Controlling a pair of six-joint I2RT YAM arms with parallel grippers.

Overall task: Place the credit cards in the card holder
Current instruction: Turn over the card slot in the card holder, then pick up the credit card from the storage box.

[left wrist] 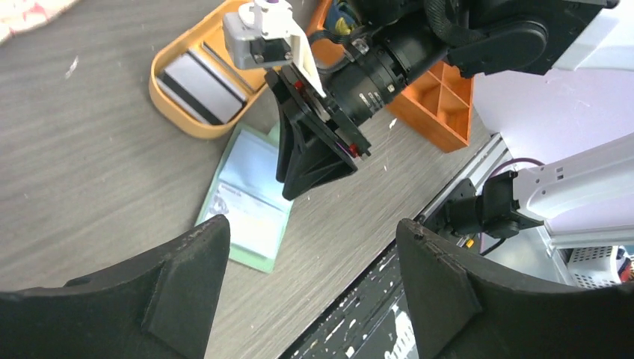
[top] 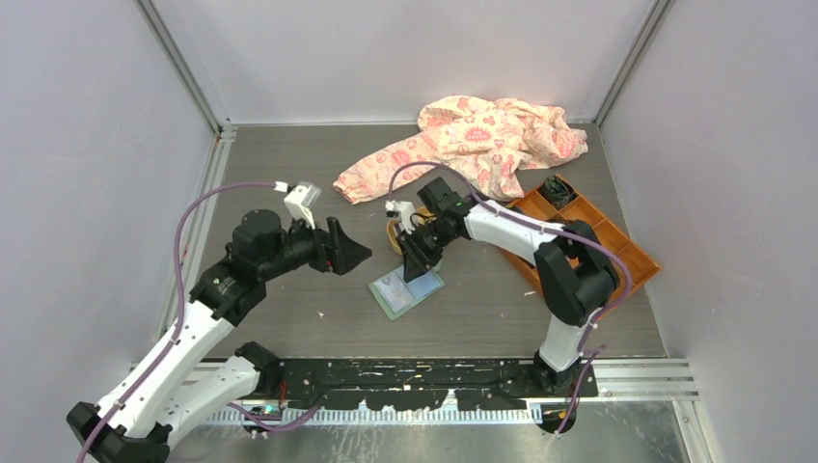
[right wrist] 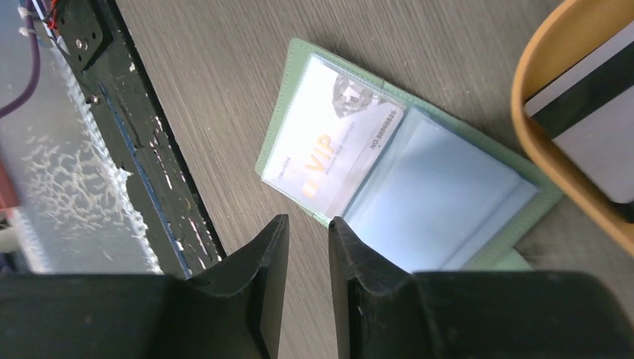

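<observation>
The card holder [top: 403, 292] lies open and flat on the table, pale green with clear sleeves [right wrist: 437, 191]. One light card marked VIP [right wrist: 336, 146] sits in its left sleeve. More credit cards [right wrist: 598, 123] with a dark stripe lie in the orange oval tray [left wrist: 158, 96] just beyond the holder. My right gripper [right wrist: 308, 224] hovers over the holder's far edge. Its jaws stand a narrow gap apart with nothing between them. My left gripper [top: 357, 253] hangs to the left of the holder, its fingers [left wrist: 191, 277] spread wide and empty.
A pink patterned cloth [top: 473, 140] is heaped at the back. An orange compartmented box [top: 588, 236] sits at the right, behind the right arm. The black base rail [top: 424, 371] runs along the near edge.
</observation>
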